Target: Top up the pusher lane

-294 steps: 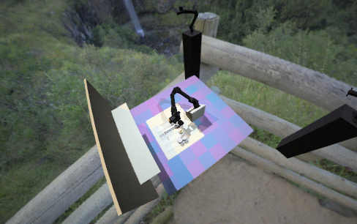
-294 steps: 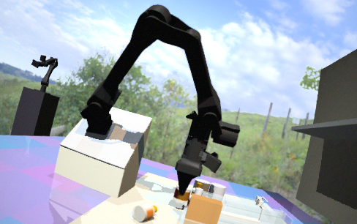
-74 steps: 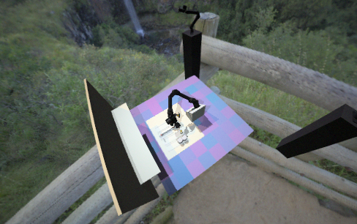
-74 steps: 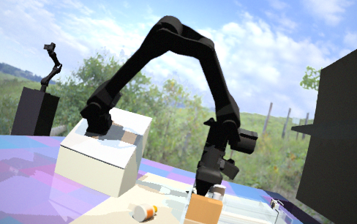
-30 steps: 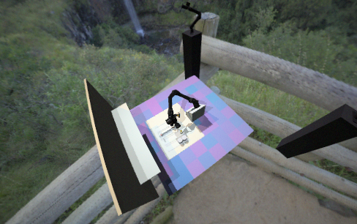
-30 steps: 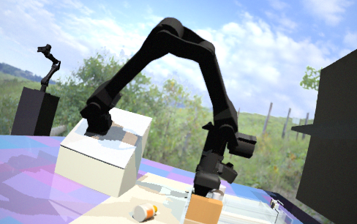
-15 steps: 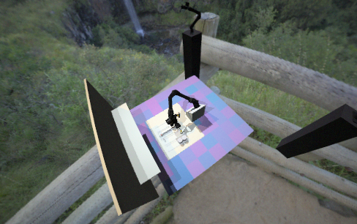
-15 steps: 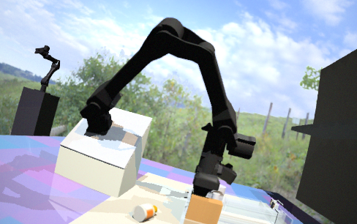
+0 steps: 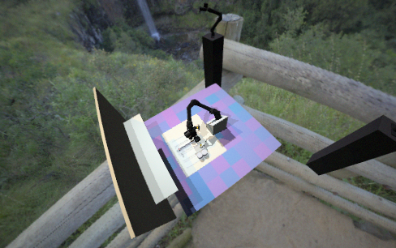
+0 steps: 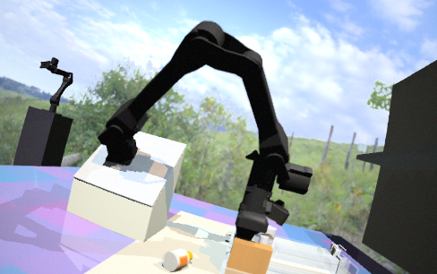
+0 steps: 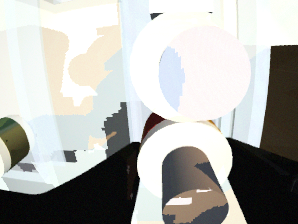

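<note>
My gripper (image 9: 197,140) (image 11: 180,148) is shut on a jar with a white shoulder (image 11: 149,162) and a dark brown cap; a dark red patch shows behind the shoulder. It is upright between the fingers, low at the clear-walled rack (image 10: 309,257). Directly ahead of it in the wrist view, in line, stands another jar with a broad pale top (image 11: 210,72); the two look very close, and contact cannot be told. The pusher plate, the front stop and the held jar's base cannot be made out. In the exterior view the fingertips are hidden behind an orange-brown block (image 10: 251,257).
A white jar with an orange band (image 10: 171,261) lies on its side on the cream mat. A jar with an olive band (image 11: 11,142) is at the wrist view's left edge. A cream box (image 10: 112,203) (image 9: 217,126) sits under the arm's base. Clear walls flank the held jar's row.
</note>
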Available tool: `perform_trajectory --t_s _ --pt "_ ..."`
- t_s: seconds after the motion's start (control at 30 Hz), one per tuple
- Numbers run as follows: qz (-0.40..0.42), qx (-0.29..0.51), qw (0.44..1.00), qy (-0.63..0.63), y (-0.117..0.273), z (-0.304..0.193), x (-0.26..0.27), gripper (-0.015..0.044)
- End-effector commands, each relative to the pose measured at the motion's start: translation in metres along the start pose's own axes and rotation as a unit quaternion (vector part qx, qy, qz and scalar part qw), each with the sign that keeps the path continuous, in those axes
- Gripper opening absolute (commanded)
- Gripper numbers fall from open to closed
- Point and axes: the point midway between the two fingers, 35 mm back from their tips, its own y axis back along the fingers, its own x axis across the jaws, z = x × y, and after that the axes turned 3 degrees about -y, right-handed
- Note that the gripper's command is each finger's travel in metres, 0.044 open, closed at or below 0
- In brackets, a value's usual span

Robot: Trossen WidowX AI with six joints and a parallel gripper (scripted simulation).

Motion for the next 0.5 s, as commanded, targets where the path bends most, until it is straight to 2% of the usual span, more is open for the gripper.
perform_trajectory --t_s 0.0,0.47 --pt "-0.003 -0.005 1.0 -0.004 0.0002 0.0019 -0.0015 0.0" --pt "-0.003 -0.005 1.0 -0.004 0.0001 -0.0005 -0.0016 0.0"
